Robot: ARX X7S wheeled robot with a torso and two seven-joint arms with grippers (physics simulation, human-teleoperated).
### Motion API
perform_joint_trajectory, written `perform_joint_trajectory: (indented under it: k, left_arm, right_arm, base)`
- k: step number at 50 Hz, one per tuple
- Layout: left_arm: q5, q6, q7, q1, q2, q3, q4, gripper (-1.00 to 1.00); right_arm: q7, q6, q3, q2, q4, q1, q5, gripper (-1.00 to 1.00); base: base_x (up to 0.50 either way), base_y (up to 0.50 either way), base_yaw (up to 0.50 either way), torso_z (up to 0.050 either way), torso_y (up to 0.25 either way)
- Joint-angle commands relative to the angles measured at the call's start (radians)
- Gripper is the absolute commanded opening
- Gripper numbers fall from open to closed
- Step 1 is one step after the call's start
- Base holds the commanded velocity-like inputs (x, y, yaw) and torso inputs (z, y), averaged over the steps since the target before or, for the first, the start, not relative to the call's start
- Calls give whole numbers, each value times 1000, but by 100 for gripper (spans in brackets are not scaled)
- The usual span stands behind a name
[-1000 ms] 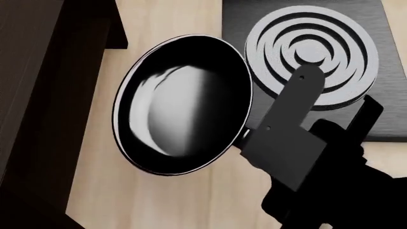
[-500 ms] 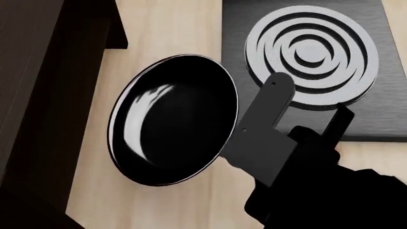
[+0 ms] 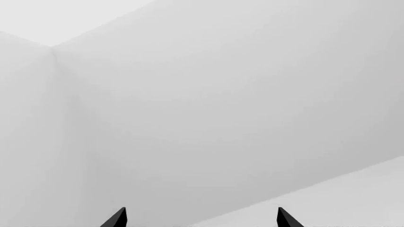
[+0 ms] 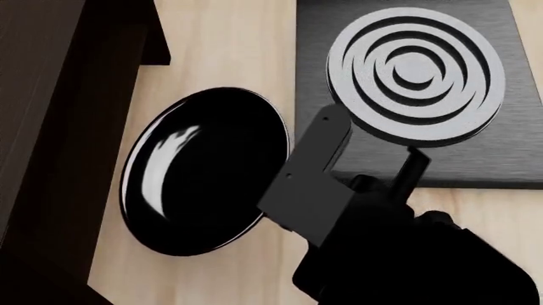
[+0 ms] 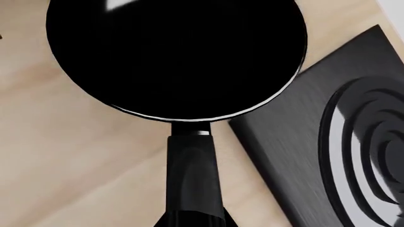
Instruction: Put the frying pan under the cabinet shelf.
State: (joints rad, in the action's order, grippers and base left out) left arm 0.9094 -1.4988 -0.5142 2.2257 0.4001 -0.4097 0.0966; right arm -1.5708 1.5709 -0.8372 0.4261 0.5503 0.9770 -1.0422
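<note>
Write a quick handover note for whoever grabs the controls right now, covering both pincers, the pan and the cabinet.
Right pincer: shut on the frying pan by its handle, pan held over the wooden counter, tilted.
Left pincer: open, holding nothing, facing a blank wall.
Cabinet shelf: just to the pan's left. Burner plate on its right.
Done: pan grasped, brought close to the cabinet.
Left: move it under the shelf, set it down, release.

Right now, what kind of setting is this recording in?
Probably a simulated kitchen worktop: a black burner plate with concentric rings on a pale wooden counter, a frying pan held by its handle, and a dark wooden cabinet shelf alongside.
</note>
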Motion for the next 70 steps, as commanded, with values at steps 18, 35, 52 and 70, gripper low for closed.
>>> perform_joint_trajectory:
  k: [18,35,52,70]
  left_arm:
    - [70,-16,-47,-10,26,10,28,100]
    - [124,-28,-92,-50,70,27,58,100]
    - [201,-42,-165,-50,94,24,78,100]
    - [261,-29,-213,-63,146,-19,108,100]
  right_arm:
    - [0,0,-84,-25,-137,93,-20,-100]
    - [83,-70,-34,-157,-208,46,34,-100]
    - [291,-278,107,-281,-379,-71,208,-100]
    - [445,-443,207,-410,-594,-68,387,-100]
  base:
    - [0,0,0,1,2]
    - [0,1,1,0,1]
    - [0,2,2,0,0]
    - [0,2,2,0,0]
